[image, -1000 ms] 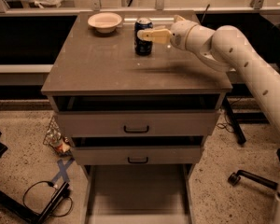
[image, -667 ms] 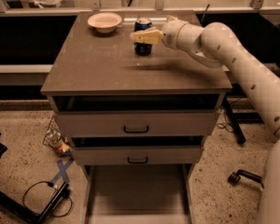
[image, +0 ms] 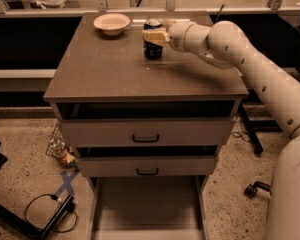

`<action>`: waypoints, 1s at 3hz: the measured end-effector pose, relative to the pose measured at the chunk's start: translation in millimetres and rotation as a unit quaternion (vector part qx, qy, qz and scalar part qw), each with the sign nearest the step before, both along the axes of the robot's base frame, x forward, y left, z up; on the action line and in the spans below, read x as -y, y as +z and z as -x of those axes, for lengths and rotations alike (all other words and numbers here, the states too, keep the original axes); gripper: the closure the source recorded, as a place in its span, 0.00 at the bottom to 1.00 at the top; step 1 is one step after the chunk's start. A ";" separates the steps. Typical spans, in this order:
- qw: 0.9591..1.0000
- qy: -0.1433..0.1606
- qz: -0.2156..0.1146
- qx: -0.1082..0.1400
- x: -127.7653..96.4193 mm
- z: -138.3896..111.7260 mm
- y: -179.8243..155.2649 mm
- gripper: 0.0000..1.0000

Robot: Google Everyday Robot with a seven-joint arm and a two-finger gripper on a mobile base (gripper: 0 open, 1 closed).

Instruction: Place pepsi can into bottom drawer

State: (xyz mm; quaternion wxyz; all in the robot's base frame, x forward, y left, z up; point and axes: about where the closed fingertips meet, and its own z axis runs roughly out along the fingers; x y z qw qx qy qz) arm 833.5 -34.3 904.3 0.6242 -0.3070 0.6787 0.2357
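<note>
Looking at the cabinet (image: 115,69) first: grey-beige with a flat brown top. The two upper drawers have black handles and are each slightly ajar.

The arm (image: 250,59) is cream and thick-jointed. It comes in from the right edge, rises, and bends left across the back right of the top, with the wrist roughly level with the tabletop.

The bottom drawer (image: 147,204) is pulled fully out at floor level. It is a wide shallow tray with low side walls.

The cream bowl (image: 111,22) sits at the back left of the top, well apart from the can.

The pepsi can (image: 152,49) is dark blue with a silver top and stands upright at back centre of the top. Its base looks to be on the surface, though I can't rule out a slight lift. The logo is mostly covered.

The gripper (image: 152,30) is at the can's upper half. One finger (image: 155,36) lies across the can's front, touching it, and the other runs behind it. The jaws are still closing, wider than the can, and not yet holding it.
</note>
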 end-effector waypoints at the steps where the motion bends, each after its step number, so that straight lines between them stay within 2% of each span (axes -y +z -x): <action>1: 1.000 0.002 0.000 -0.001 -3.3 0.0 -0.7 0.64; 2: 1.000 0.006 -0.003 0.010 -3.8 5.0 9.7 0.95; 3: 0.999 0.005 0.002 0.043 9.1 33.1 36.7 1.00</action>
